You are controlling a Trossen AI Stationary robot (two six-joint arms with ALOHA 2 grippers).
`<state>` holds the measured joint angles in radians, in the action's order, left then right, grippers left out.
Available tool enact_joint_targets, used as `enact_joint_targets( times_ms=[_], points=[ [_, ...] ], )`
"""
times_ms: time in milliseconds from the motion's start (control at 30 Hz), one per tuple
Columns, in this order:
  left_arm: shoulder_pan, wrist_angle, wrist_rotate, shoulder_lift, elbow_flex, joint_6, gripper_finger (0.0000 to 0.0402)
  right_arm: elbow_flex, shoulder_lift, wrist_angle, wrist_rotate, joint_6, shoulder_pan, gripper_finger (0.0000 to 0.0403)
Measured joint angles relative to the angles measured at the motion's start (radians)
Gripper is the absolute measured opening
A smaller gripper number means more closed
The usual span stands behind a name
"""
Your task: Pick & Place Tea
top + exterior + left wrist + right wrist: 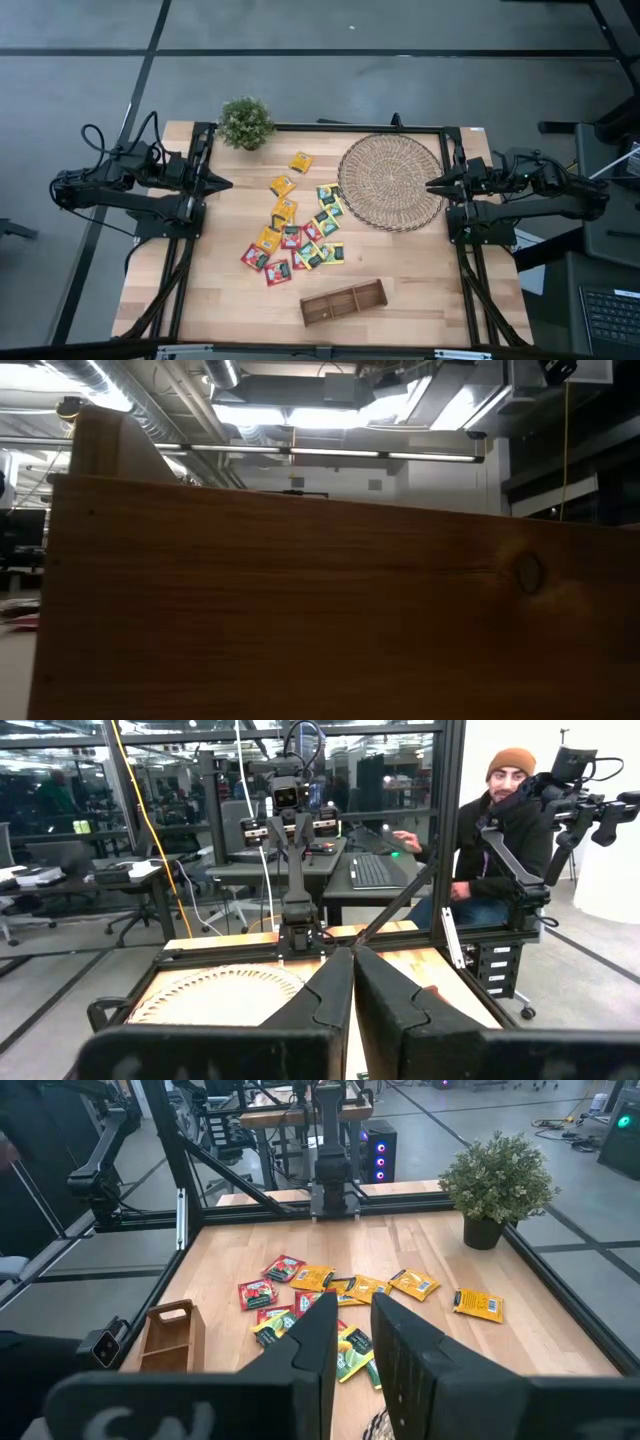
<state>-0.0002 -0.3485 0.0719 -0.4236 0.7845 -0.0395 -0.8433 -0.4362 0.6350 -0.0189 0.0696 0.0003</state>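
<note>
- Pale wooden desk [400, 270] on a grey floor; tea sachets [295, 235] scattered mid-desk.
- Person [495, 830] sits behind.
- Left gripper [225, 184] and right gripper [432, 186], at opposite edges, left closed, right partly open, both empty.
- No readable writing.

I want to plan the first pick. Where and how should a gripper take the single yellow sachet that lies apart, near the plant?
The yellow sachet lies flat on the table, clear of the pile, between the plant and the woven mat. Probably best to come straight down and pinch two opposite edges, since its sides are free and it offers no height to grasp.
</note>
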Motion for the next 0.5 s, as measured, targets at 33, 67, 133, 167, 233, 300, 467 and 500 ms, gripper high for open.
enact_joint_targets(
  times_ms=[33,67,133,167,233,300,467,500],
  points=[
    [0.000,0.000,0.000,0.000,0.000,0.000,0.0011,0.000,0.000,0.000,0.000,0.000,0.000,0.0067],
    [0.000,0.000,0.000,0.000,0.000,0.000,0.0010,0.000,0.000,0.000,0.000,0.000,0.000,0.0067],
    [0.000,0.000,0.000,0.000,0.000,0.000,0.0008,0.000,0.000,0.000,0.000,0.000,0.000,0.0067],
    [0.000,0.000,0.000,0.000,0.000,0.000,0.0008,0.000,0.000,0.000,0.000,0.000,0.000,0.0067],
    [0.000,0.004,0.000,0.000,0.000,0.000,0.0009,0.000,0.000,0.000,0.000,0.000,0.000,0.0067],
    [0.000,0.023,0.000,0.000,0.000,0.000,0.0012,0.000,0.000,0.000,0.000,0.000,0.000,0.0067],
    [0.000,0.070,0.001,0.000,0.000,0.010,0.0011,0.000,0.000,0.000,0.000,0.000,0.000,0.0067],
    [0.000,0.072,0.003,0.000,0.000,0.027,0.0010,0.000,0.000,0.000,0.000,0.000,0.000,0.0067]
  ],
)
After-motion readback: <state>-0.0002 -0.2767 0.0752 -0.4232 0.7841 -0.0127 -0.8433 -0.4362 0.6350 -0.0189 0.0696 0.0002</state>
